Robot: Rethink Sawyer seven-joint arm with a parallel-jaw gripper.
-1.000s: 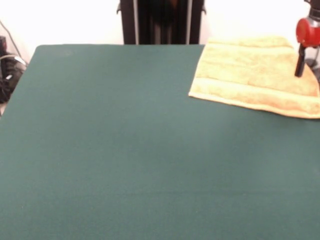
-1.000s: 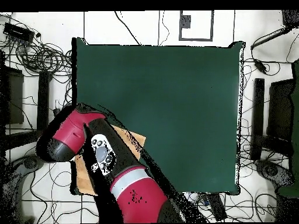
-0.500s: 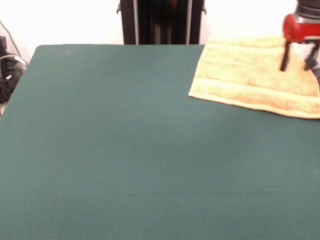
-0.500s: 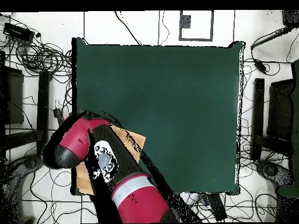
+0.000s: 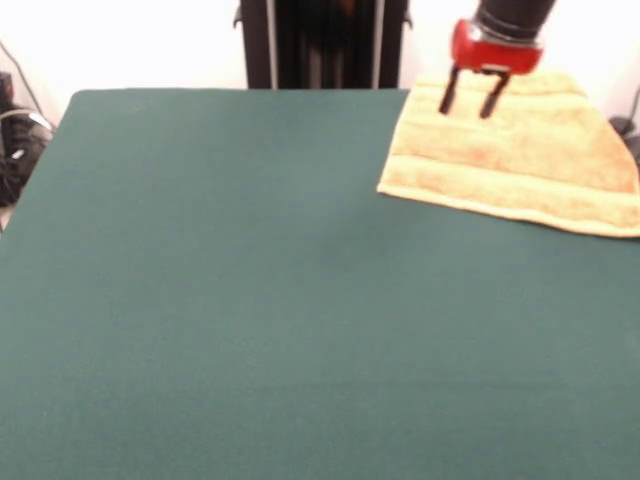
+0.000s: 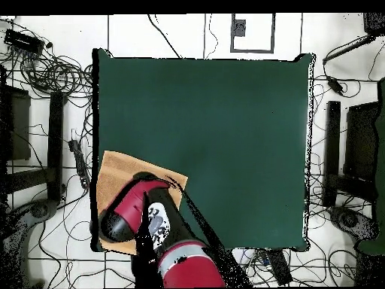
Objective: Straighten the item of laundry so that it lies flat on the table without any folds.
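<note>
Towel position: the item of laundry [image 5: 512,150] lies at one corner of the table [image 5: 250,300], the far right corner in the front view, near the robot's side. In the overhead view it [image 6: 116,177] sits at the lower left corner, partly hidden under the arm.

Towel state: it looks mostly spread out, with a woven band running along its near edge; its right side reaches the frame edge, so whether any fold remains there cannot be told.

Pincer: the gripper [image 5: 470,95] hangs above the towel's far left part, its two dark fingers spread apart and holding nothing.

Key relation: the towel lies directly below the gripper and stretches away to the right and toward the camera in the front view, its longer side running roughly left to right. A descent would probably land near the far left corner.

Judgement: little straightening seems left, unless the hidden edge is creased.

Writing: no brand, label or readable text shows anywhere.
</note>
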